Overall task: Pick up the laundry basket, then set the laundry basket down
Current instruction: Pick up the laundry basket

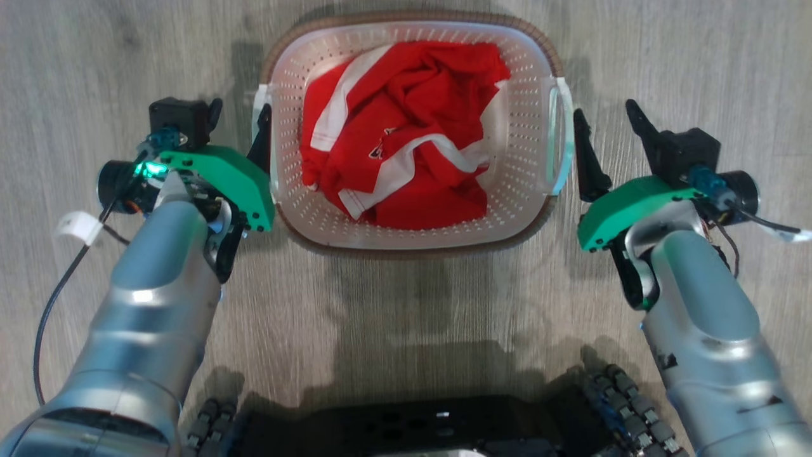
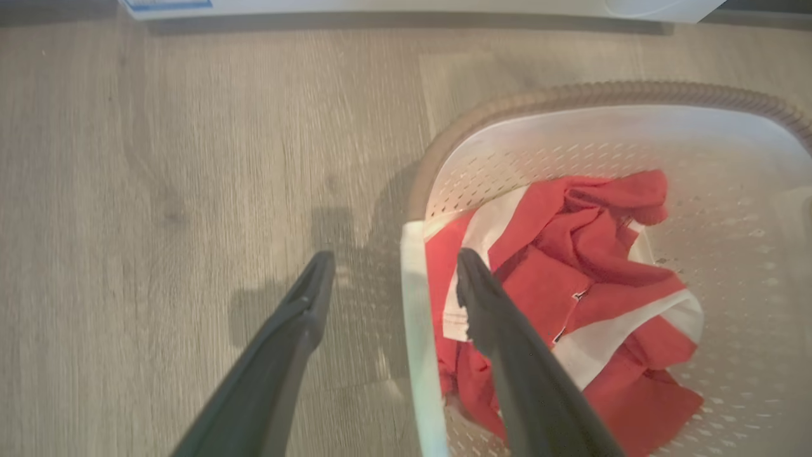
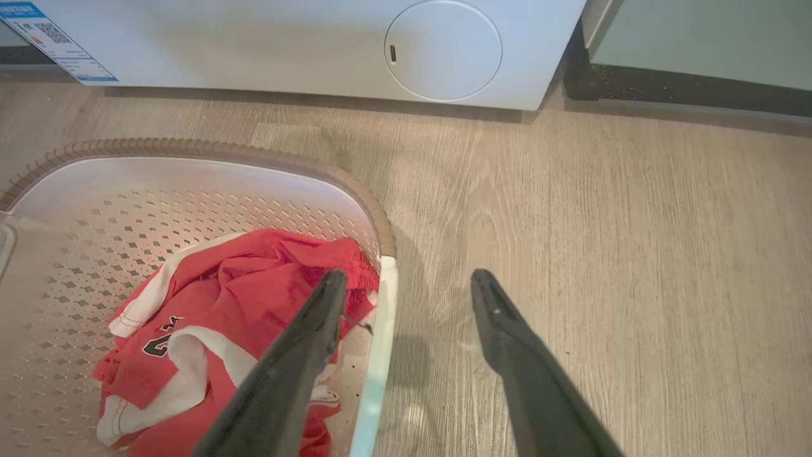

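Now | left pincer (image 2: 394,256), right pincer (image 3: 409,275) gape, empty, astride handles (image 1: 561,139) of white perforated plastic laundry basket (image 1: 526,146) | wrist views add white washer (image 3: 254,44).

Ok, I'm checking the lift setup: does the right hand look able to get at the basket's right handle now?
Probably yes. The right hand is open right beside the laundry basket, and its wrist view shows the fingers straddling the right handle with nothing between. Its height is hard to judge.

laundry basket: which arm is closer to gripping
Left, slightly: left gripper, open, straddles a handle of the laundry basket; right gripper, open, sits clear of its handle in the head view.
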Controlling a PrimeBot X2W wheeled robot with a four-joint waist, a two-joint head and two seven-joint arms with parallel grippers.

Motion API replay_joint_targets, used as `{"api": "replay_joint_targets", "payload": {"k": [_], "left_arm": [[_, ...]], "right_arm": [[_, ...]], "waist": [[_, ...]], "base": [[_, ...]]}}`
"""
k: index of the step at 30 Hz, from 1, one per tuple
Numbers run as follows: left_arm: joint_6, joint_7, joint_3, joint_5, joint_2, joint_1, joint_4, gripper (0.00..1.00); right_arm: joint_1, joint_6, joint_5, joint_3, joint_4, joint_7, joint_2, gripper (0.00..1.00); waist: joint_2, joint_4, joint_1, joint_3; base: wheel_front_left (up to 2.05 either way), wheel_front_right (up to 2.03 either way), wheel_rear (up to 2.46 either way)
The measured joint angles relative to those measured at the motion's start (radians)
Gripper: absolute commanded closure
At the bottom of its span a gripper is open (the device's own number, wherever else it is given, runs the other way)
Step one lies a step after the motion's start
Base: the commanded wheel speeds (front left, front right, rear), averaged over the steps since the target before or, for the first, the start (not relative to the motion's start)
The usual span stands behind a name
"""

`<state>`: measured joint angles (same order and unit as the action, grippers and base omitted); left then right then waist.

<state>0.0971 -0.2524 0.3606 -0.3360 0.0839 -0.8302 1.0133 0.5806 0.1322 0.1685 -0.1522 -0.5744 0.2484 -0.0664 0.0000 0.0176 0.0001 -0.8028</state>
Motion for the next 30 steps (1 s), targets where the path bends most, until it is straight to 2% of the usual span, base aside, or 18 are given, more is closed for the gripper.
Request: {"api": "replay_joint_targets", "payload": {"k": [9, 20, 30], "left_arm": [[0.025, 0.000, -0.001, 0.002, -0.010, -0.039, 0.062, 0.00], [0.027, 0.000, 0.029, -0.002, -0.022, -0.090, 0.110, 0.00], [0.027, 0.000, 0.132, -0.111, -0.027, -0.119, 0.141, 0.00]], "right_arm": [[0.031, 0.000, 0.029, -0.020, -0.049, 0.000, 0.000, 0.00], [0.077, 0.000, 0.059, -0.065, -0.108, 0.000, 0.000, 0.00], [0.121, 0.000, 0.089, -0.108, -0.180, 0.000, 0.000, 0.00]], "waist": [[0.0000, -0.007, 0.0000, -0.060], [0.0000, -0.009, -0.0001, -0.120], [0.0000, -0.006, -0.0001, -0.150]], "base": [[0.00, 0.00, 0.00], [0.00, 0.00, 0.00], [0.00, 0.00, 0.00]]}}
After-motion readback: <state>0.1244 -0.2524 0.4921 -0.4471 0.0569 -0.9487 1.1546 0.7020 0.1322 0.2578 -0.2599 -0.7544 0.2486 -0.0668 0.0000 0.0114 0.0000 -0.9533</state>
